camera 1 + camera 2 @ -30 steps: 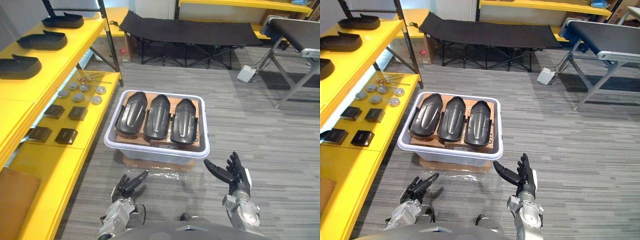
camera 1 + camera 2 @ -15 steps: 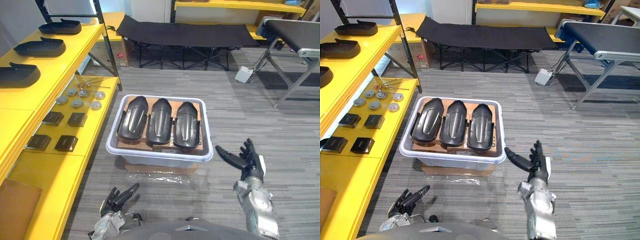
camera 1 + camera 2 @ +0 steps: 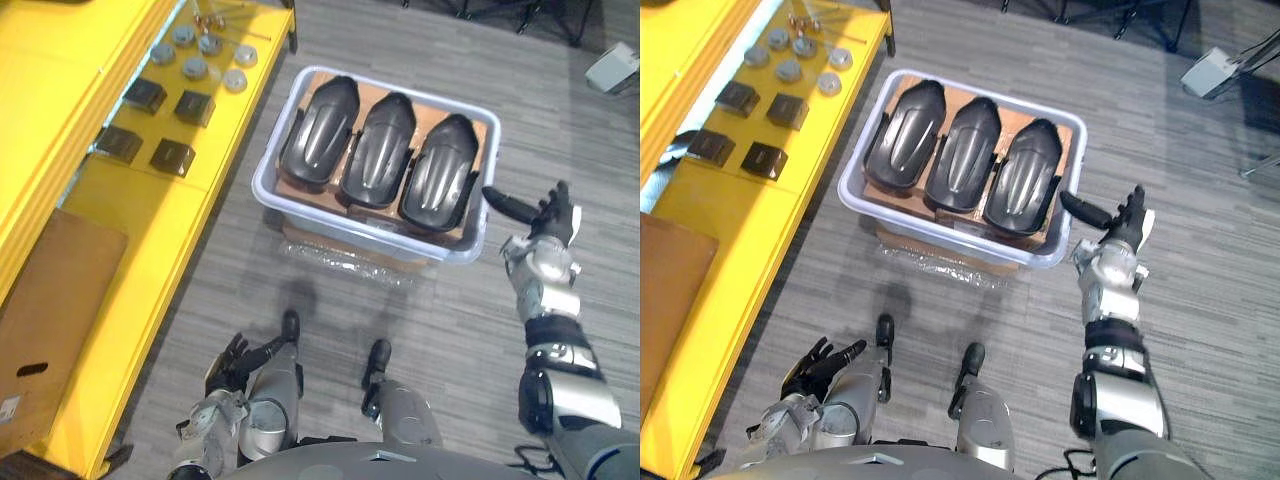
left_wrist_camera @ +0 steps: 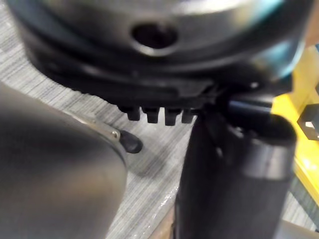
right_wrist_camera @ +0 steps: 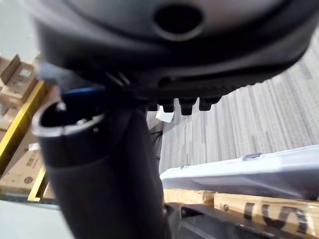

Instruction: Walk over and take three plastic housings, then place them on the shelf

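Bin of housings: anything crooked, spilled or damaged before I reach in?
Nothing stands out. The three plastic housings lie side by side in the bin, none tipped. The only oddity is crumpled clear film poking out from under the bin's near side.

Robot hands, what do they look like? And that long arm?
The right hand and the left hand are dark, nearly black, with slim fingers and a thumb. The right arm is silver-grey and rounded, with black bands around it.
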{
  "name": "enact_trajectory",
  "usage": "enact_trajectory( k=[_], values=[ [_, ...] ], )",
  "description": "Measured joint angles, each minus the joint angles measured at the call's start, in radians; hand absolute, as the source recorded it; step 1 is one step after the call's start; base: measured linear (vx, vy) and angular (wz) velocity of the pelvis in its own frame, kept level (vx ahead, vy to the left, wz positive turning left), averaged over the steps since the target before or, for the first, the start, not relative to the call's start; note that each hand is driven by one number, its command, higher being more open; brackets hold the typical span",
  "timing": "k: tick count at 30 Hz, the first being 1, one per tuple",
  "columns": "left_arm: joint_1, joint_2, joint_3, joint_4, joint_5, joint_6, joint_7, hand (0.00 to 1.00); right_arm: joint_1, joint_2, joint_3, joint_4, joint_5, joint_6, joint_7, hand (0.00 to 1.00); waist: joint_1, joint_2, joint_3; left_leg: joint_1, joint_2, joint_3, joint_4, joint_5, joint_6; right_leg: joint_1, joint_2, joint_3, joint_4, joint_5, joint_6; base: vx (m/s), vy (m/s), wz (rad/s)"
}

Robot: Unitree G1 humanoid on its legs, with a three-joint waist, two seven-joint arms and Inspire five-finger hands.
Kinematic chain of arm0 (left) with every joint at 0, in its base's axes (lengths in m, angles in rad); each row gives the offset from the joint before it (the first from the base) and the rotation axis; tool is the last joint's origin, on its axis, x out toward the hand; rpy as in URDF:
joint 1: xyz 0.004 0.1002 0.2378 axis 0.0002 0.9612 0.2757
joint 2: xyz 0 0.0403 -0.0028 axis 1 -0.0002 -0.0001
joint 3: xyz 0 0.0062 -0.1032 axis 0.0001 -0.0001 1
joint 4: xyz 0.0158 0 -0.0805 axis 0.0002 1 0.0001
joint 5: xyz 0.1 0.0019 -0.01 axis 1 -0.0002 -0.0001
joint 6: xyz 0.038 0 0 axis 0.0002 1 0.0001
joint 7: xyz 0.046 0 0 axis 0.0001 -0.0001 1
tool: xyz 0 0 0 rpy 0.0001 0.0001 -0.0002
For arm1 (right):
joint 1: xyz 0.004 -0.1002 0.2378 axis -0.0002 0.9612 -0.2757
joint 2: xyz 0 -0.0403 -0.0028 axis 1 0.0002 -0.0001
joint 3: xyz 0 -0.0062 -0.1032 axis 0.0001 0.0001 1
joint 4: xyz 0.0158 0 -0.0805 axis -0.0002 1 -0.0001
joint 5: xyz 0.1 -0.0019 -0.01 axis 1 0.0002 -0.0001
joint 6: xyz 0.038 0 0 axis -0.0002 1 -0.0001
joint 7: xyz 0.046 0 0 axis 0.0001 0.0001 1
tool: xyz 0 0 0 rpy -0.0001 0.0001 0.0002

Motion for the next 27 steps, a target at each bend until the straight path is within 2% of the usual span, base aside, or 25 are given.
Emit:
enact_trajectory(
  k=[5, 12, 14, 18, 19, 23, 27],
  values=[
    [-0.04, 0.004, -0.051, -0.003, -0.017, -0.028, -0.017, 1.0, -0.129, -0.098, 0.06, 0.113, 0.0, 0.026, -0.013, 1.0, 0.003, 0.023, 0.03, -0.07, -0.012, -0.021, 0.033, 0.004, 0.009, -0.048, -0.01, -0.013, 0.01, 0.009, 0.001, -0.02, 0.025, 0.11],
    [-0.102, 0.004, -0.126, 0.024, -0.044, -0.042, -0.017, 1.0, -0.28, -0.176, 0.136, 0.238, 0.005, 0.141, -0.025, 1.0, 0.017, 0.075, 0.066, -0.155, -0.013, -0.036, 0.068, 0.007, 0.016, -0.128, -0.016, -0.018, 0.052, 0.007, -0.003, -0.03, 0.007, 0.04],
    [-0.123, 0.0, -0.142, 0.041, -0.06, -0.044, -0.015, 1.0, -0.305, -0.21, 0.139, 0.285, 0.04, 0.158, -0.025, 1.0, 0.03, 0.094, 0.076, -0.167, -0.014, -0.04, 0.077, 0.007, 0.017, -0.14, -0.018, -0.02, 0.064, 0.004, -0.005, -0.01, 0.001, 0.03],
    [-0.127, -0.004, -0.156, 0.06, -0.093, -0.058, -0.015, 1.0, -0.367, -0.238, 0.165, 0.338, 0.041, 0.18, -0.013, 1.0, 0.031, 0.115, 0.086, -0.193, -0.016, -0.045, 0.079, 0.014, 0.02, -0.177, -0.026, -0.022, 0.098, -0.004, -0.012, -0.01, 0.001, 0.01],
    [-0.127, -0.006, -0.159, 0.064, -0.112, -0.063, -0.015, 1.0, -0.378, -0.251, 0.173, 0.349, 0.04, 0.187, -0.002, 0.0, 0.035, 0.12, 0.087, -0.197, -0.018, -0.045, 0.079, 0.015, 0.019, -0.188, -0.03, -0.022, 0.115, -0.013, -0.012, -0.02, 0.0, 0.04],
    [-0.138, -0.016, -0.165, 0.078, -0.125, -0.072, -0.016, 1.0, -0.41, -0.303, 0.215, 0.357, 0.029, 0.221, 0.053, 0.0, 0.052, 0.131, 0.089, -0.208, -0.021, -0.057, 0.059, 0.031, 0.009, -0.232, -0.048, -0.026, 0.183, -0.046, -0.017, -0.02, -0.008, 0.08],
    [-0.143, -0.02, -0.165, 0.088, -0.125, -0.083, -0.017, 1.0, -0.433, -0.354, 0.233, 0.393, -0.033, 0.239, 0.05, 0.0, 0.055, 0.132, 0.09, -0.208, -0.023, -0.077, 0.018, 0.063, 0.002, -0.265, -0.06, -0.044, 0.244, -0.082, -0.024, -0.02, -0.046, 0.17]
  ],
)
